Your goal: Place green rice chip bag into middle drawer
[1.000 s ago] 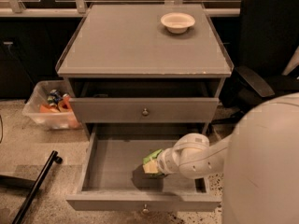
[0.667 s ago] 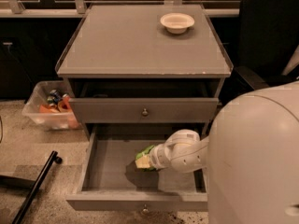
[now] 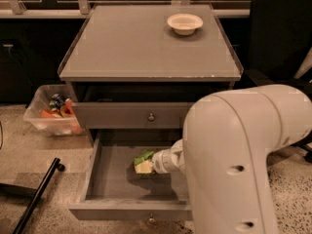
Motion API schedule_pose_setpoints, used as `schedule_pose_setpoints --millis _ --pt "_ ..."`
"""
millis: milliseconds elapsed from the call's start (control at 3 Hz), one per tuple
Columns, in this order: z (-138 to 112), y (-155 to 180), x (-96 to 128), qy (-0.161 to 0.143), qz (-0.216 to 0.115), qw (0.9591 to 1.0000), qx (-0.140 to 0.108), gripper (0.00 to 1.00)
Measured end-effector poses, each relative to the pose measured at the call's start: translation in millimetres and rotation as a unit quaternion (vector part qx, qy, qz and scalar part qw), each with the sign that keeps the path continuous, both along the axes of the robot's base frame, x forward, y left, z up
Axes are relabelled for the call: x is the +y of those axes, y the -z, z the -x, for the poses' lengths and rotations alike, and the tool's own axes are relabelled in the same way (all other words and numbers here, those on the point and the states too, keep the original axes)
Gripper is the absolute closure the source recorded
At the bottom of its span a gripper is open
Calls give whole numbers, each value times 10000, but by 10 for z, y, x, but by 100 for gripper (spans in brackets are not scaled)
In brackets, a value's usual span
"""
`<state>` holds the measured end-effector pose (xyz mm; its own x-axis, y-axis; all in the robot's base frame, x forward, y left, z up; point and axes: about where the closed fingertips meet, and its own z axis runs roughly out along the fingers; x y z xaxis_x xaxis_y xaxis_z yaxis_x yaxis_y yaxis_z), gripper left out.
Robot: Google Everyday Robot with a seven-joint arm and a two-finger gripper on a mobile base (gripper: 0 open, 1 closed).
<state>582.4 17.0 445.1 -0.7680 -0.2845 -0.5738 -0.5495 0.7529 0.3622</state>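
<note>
fingers of your white gripper [image 3: 155, 163] are letting go of the small crumpled bright-green foil rice chip bag [image 3: 143, 159]. it is inside the pulled-open wide grey middle drawer [image 3: 109, 179], near its centre, toward 6 o'clock in your view. a round white bowl [image 3: 185, 23] sits on the grey cabinet surface [image 3: 141, 48] at 1 o'clock.

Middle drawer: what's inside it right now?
The green rice chip bag is inside the middle drawer, at the tip of the gripper. The arm covers the drawer's right side.
</note>
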Motion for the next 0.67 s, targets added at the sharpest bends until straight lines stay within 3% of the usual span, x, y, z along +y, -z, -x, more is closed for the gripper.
schedule_pose_setpoints --millis 333,667 --pt "-116 139 -31 -310 -415 9986 45 37" --pt "-213 149 -32 -640 -921 9937 52 14"
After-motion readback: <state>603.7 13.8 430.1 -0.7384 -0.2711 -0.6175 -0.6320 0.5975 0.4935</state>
